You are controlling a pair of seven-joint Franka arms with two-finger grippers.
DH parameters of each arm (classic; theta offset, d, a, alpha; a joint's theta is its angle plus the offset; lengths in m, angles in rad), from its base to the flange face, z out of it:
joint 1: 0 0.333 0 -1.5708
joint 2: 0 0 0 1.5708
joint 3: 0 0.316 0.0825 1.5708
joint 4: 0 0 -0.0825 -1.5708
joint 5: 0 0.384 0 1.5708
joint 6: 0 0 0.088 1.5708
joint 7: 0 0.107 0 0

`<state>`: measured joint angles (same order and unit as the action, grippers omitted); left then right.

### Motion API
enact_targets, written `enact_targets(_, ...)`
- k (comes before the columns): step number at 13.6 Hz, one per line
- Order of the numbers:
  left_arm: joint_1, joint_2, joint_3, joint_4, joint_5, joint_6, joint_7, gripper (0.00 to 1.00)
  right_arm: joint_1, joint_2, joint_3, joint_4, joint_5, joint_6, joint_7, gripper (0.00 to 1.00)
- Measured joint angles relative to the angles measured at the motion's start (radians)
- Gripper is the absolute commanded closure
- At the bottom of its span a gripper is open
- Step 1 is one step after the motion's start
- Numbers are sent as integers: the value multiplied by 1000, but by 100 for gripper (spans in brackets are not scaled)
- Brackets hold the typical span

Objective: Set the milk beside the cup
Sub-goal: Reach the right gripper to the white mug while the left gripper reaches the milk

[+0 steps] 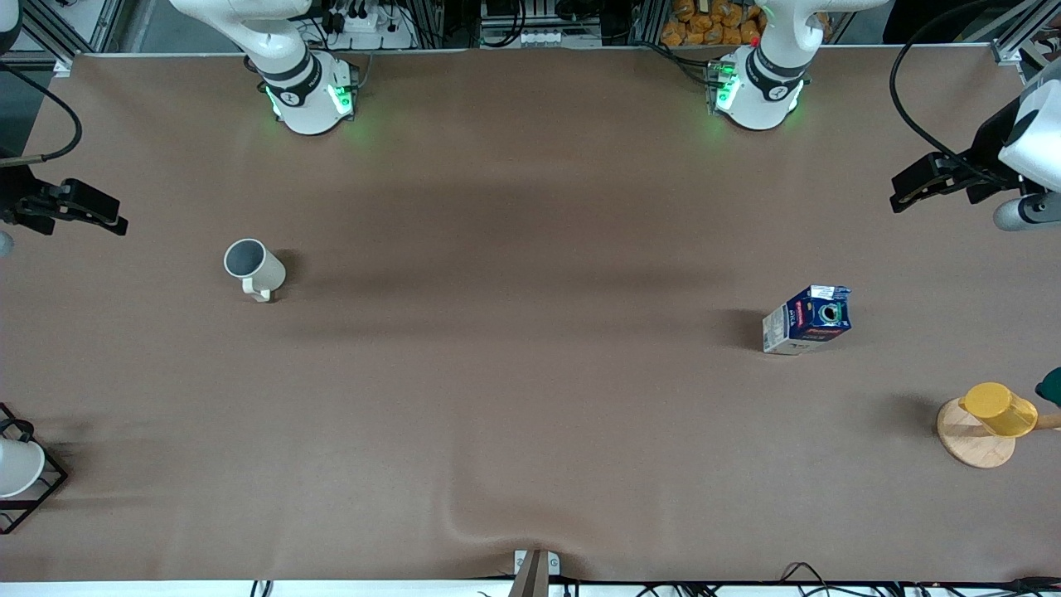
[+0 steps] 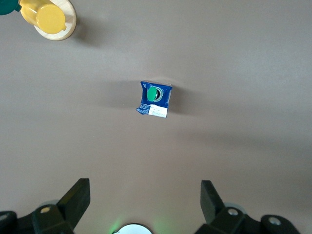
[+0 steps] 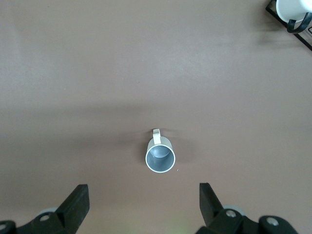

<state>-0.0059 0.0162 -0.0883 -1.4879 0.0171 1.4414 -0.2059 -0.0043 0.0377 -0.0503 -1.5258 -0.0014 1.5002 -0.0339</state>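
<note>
The milk (image 1: 808, 319), a dark-blue gable-top carton with a green cap, stands upright on the brown table toward the left arm's end. It also shows in the left wrist view (image 2: 155, 99). The cup (image 1: 253, 268), a light grey mug with a side handle, stands upright toward the right arm's end. It also shows in the right wrist view (image 3: 160, 155). My left gripper (image 1: 902, 192) hangs open and empty high over the table edge at its end (image 2: 145, 200). My right gripper (image 1: 112, 217) hangs open and empty high over its end (image 3: 145, 202).
A yellow cup (image 1: 999, 409) hangs on a wooden mug stand nearer the front camera than the milk. A white cup (image 1: 16, 468) sits in a black wire rack (image 1: 46, 489) at the right arm's end. The cloth has a fold (image 1: 489, 518) at the front edge.
</note>
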Motion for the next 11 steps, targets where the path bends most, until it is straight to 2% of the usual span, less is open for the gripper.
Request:
enact_targets(6,7,14,0,0,0,0,0,0,-3,1,-5,-4,-2,18,1,0)
enact_targets(9,18,87,1,-13,0,33,0,0,-3,1,-5,-17,-2,51,1,0)
enact_targets(11,18,160,0,-37,0,129,0,0,-3,2,-5,-42,-2,71,1,0)
